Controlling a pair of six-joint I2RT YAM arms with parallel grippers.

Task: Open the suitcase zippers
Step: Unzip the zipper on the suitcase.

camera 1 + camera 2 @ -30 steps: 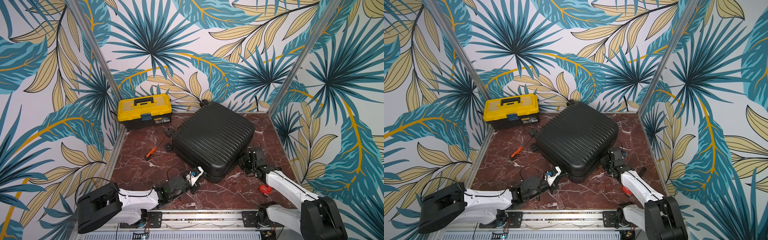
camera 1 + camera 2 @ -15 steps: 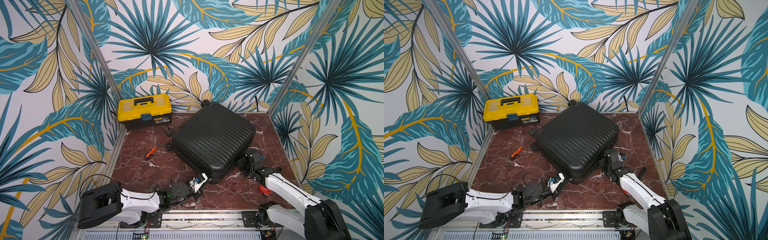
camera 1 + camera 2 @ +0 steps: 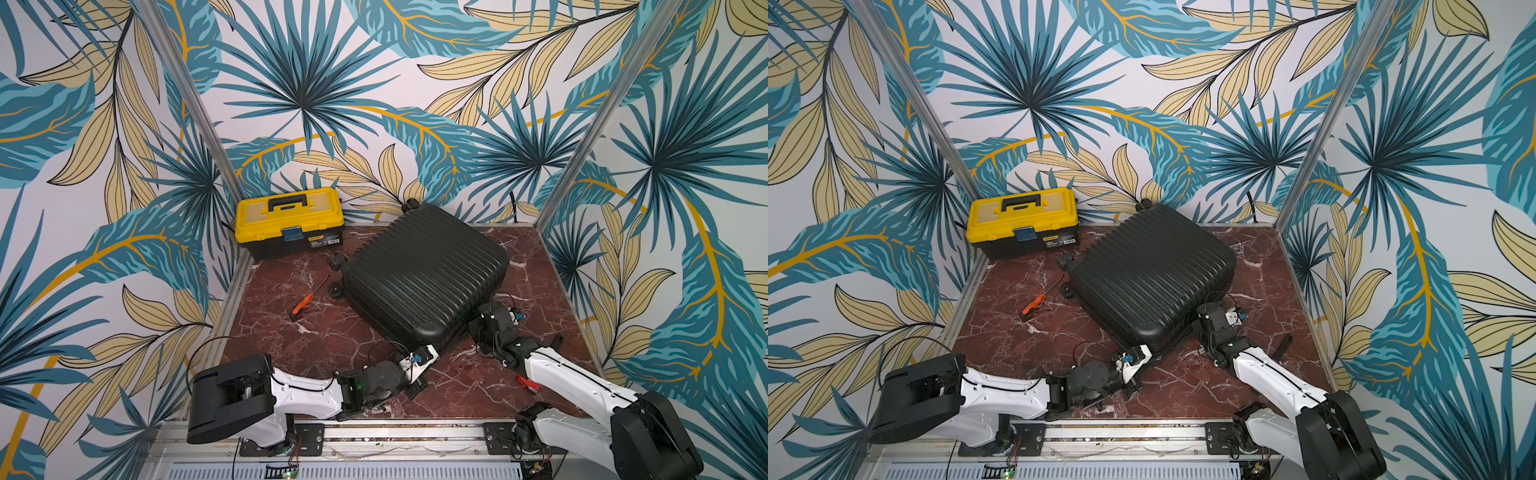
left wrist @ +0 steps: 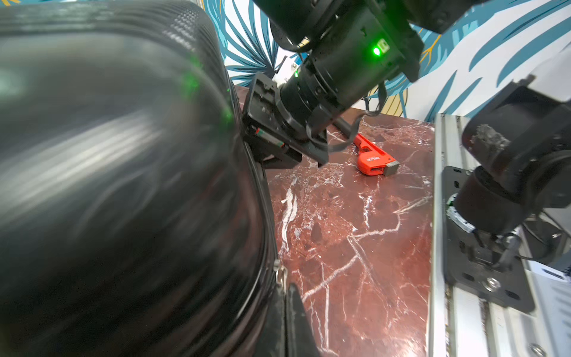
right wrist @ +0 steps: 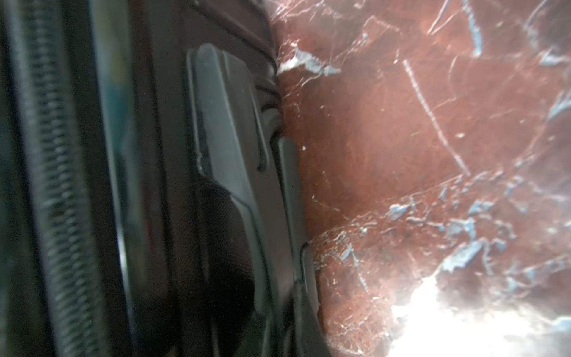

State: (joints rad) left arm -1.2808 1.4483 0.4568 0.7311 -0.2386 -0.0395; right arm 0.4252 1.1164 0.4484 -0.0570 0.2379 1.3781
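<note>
Top views: left end effector [image 3: 417,365] has moved right along the near corner of the suitcase [image 3: 424,270] since a second ago; suitcase rotated slightly. Right end effector [image 3: 1204,320] still against the suitcase's right side; fingers hidden, reads as pressed together. Ribbed hard black shell, red marble bench [image 3: 291,336], leaf-print walls.

Left wrist: glossy rounded corner, zippers [image 4: 272,247] beside the pressed-together left fingers [image 4: 293,315]; what they pinch, can't tell. Red wrench [image 4: 374,157] beyond.

Right wrist: zipper teeth, moulded handle, blurred.

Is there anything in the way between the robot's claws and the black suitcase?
Nothing visible. The left claw sits right at the suitcase seam, and the right claw is against its side. The screwdriver lies off elsewhere.
</note>
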